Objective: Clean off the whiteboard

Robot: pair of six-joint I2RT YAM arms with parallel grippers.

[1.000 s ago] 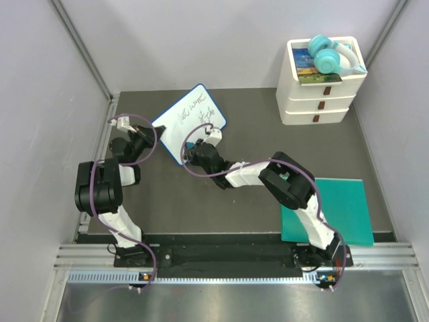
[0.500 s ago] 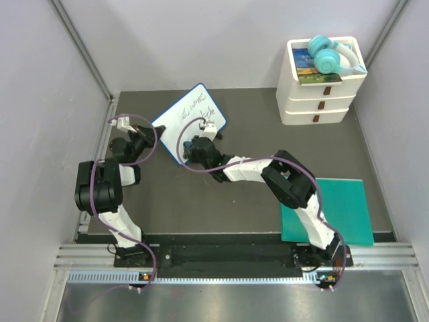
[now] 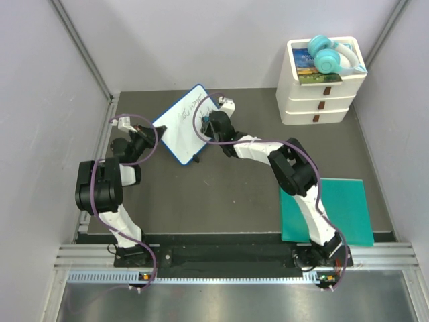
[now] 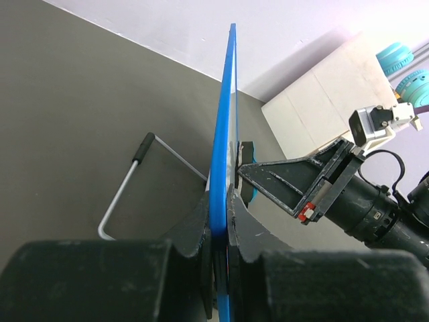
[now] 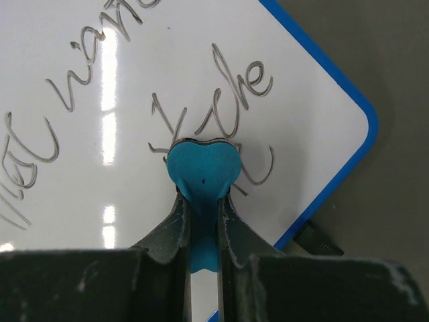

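The whiteboard [image 3: 179, 127], white with a thin blue rim and dark handwriting, stands tilted at the back left of the table. My left gripper [image 3: 149, 136] is shut on its left edge; the left wrist view shows the blue rim [image 4: 224, 121] edge-on between my fingers [image 4: 220, 209]. My right gripper [image 3: 208, 123] is shut on a small blue eraser [image 5: 202, 169] and presses it onto the writing near the board's right corner [image 5: 100, 100]. My right gripper [image 5: 202, 201] also shows in the left wrist view [image 4: 251, 173].
A white stack of drawers [image 3: 316, 94] with teal headphones [image 3: 328, 57] on top stands at the back right. A teal mat [image 3: 338, 211] lies at the front right. The board's wire stand [image 4: 124, 191] and a black foot [image 5: 320, 243] rest on the dark table.
My right gripper has moved with the eraser from the board's near edge up and to the right, onto the writing by the right corner. The left gripper has kept its hold.
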